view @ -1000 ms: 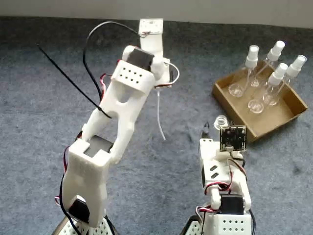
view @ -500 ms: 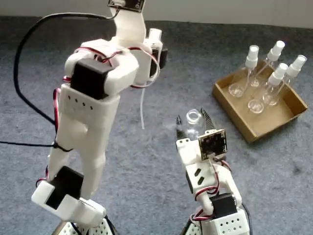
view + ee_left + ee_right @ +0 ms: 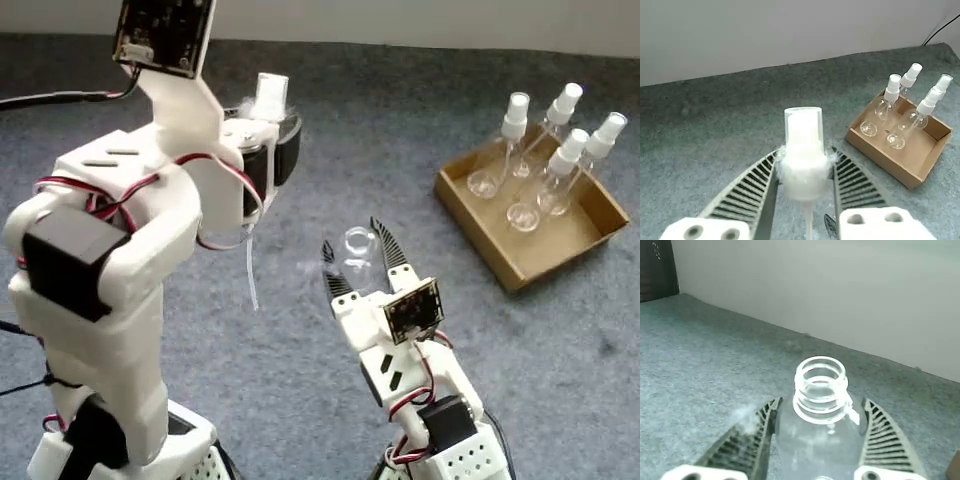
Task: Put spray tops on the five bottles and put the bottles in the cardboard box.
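Nearest, the right gripper [image 3: 350, 238] holds the last bottle [image 3: 358, 242] by its body, jaws closed around it part-way, the bare threaded neck standing up between them and open at the top. Whether its base rests on the grey carpet [image 3: 120, 130] cannot be told. Over the past second this gripper has carried the bottle away from the corner of the cardboard box [image 3: 478, 218] toward the middle of the table. Beyond it, the left gripper [image 3: 262, 150] pinches the spray top [image 3: 268, 97] at its collar, nozzle up, its thin tube [image 3: 250, 268] hanging down beside the bottle and apart from it. That arm has risen and swung sideways in the same second, so top and bottle have come nearer each other, but the tube is not yet over the mouth. This looks like the line-up for capping: the tube's end must still be brought above the neck and lowered in. Farthest, the box holds four capped bottles [image 3: 545, 150], so this seems the one bottle left to do.
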